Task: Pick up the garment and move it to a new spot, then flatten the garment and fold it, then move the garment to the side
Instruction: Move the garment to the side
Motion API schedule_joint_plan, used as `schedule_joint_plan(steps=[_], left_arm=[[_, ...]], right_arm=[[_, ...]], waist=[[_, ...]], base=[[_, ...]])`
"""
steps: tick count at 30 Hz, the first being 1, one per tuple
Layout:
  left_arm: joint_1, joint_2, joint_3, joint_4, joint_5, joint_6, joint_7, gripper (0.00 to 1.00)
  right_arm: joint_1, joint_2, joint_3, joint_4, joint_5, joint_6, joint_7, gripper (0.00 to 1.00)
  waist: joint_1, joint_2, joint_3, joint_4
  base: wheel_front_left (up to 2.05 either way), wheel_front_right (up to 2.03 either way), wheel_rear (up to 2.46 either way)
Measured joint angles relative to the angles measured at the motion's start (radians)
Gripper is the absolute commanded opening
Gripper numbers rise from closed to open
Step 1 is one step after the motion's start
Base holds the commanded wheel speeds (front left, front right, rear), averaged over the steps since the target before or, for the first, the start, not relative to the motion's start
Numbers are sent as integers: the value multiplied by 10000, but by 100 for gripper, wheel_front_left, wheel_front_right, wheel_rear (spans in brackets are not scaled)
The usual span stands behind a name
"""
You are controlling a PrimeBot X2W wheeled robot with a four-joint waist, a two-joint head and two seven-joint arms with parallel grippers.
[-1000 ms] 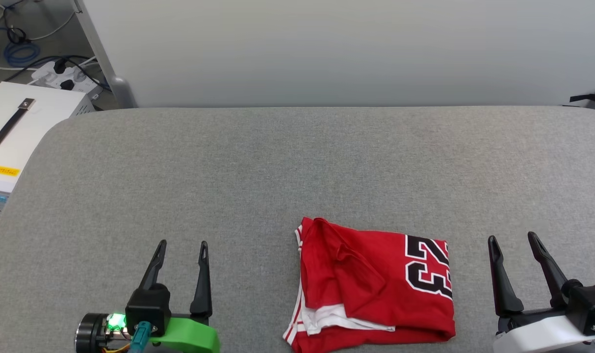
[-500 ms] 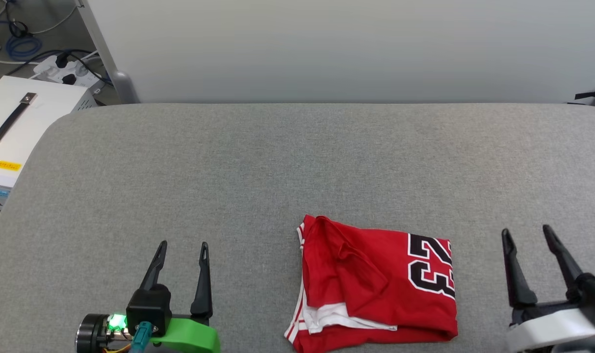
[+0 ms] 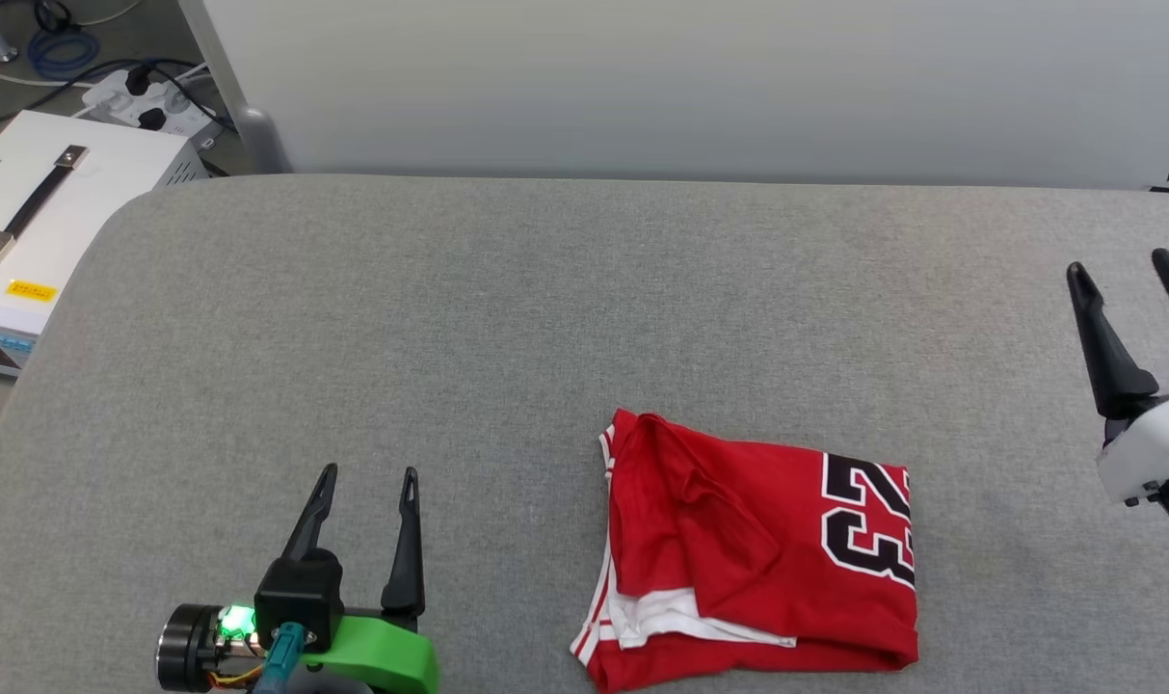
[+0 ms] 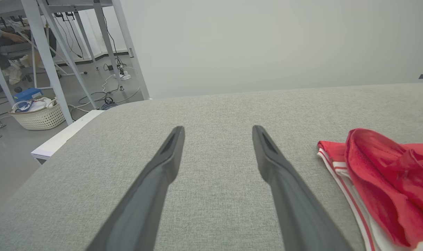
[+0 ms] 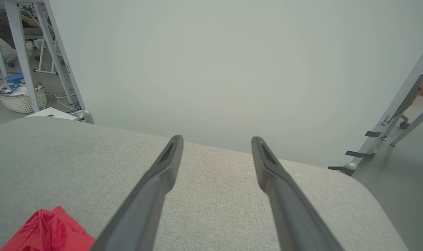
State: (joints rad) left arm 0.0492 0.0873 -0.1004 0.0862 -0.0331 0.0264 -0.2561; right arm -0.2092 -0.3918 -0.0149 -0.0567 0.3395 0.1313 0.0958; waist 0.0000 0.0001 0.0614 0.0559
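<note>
The garment (image 3: 753, 554) lies loosely folded near the front edge of the grey padded table (image 3: 507, 318). It looks light, soft and limp, so I'd pinch through a thick layered edge, say the striped trim (image 3: 594, 602). The left gripper (image 3: 369, 471) and the right gripper (image 3: 1119, 262) stand wide apart and empty, one on either side of it.

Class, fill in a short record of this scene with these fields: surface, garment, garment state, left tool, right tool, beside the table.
surface: grey fabric-covered table
garment: red T-shirt printed 23, near the front edge
garment state: loosely folded, white fabric showing at its left
left tool: open, empty, left of the shirt, apart from it
right tool: open, empty, far right, apart from the shirt
beside the table: white box with black handle, left
</note>
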Motion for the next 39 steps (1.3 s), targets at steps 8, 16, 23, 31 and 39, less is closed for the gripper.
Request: schedule_joint_plan(steps=[8,16,23,31,39], left_arm=[[-203,-50,-104,4,0,-4,2,100],[-431,-128,-176,2,0,-56,0,100],[-660,-163,-236,-17,0,-61,2,100],[-1016,-184,-320,-25,6,-134,2,100],[-1154,-192,-399,-25,71,-140,2,100]], right_arm=[[-478,-1101,738,224,3526,0,5022,100],[7,-1344,821,662,5125,0,7858,100],[282,-915,1139,1045,5210,0,8149,100],[276,-546,1831,1753,5206,0,7866,100],[121,-518,2581,2174,5455,-2,7264,100]], waist=[[0,0,271,170],[0,0,615,354],[0,0,1028,552],[0,0,1575,782],[0,-1,1957,1018]], base=[[0,0,0],[0,0,0],[0,0,0],[0,0,0],[0,0,0]])
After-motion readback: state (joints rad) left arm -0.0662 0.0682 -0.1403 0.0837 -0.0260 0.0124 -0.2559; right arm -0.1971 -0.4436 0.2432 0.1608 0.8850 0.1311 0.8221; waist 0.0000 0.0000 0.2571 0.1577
